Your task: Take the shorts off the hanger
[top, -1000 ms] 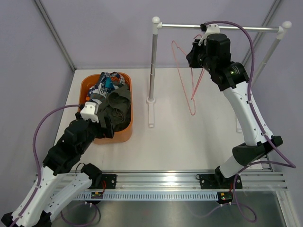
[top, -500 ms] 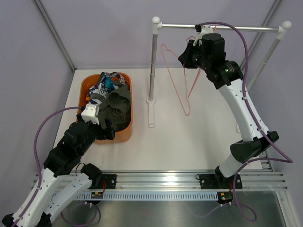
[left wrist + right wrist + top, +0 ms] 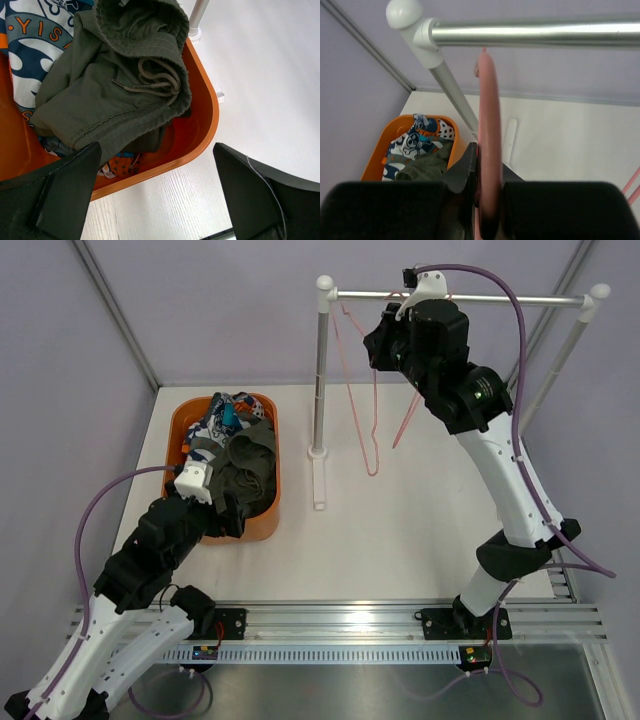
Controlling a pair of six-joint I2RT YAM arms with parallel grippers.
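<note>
Both shorts lie in the orange basket (image 3: 262,525): the olive-green pair (image 3: 248,465) on top, the printed pair (image 3: 215,420) behind it. The left wrist view shows the olive shorts (image 3: 115,85) with their drawstring and the printed shorts (image 3: 35,40). My left gripper (image 3: 228,515) hangs open over the basket's near right rim (image 3: 200,145), its jaws wide apart with nothing between them (image 3: 157,200). The bare pink hanger (image 3: 356,405) carries no cloth. My right gripper (image 3: 385,340) is shut on the hanger (image 3: 489,125) just below the rail (image 3: 535,32).
The metal rail (image 3: 500,300) spans two uprights. The left post (image 3: 320,390) stands on a white foot next to the basket. Purple cables loop off both arms. Grey walls close the table at the back and left.
My right arm has swung the hanger left and up toward the rail's left end. The left arm has barely moved and stays open.
</note>
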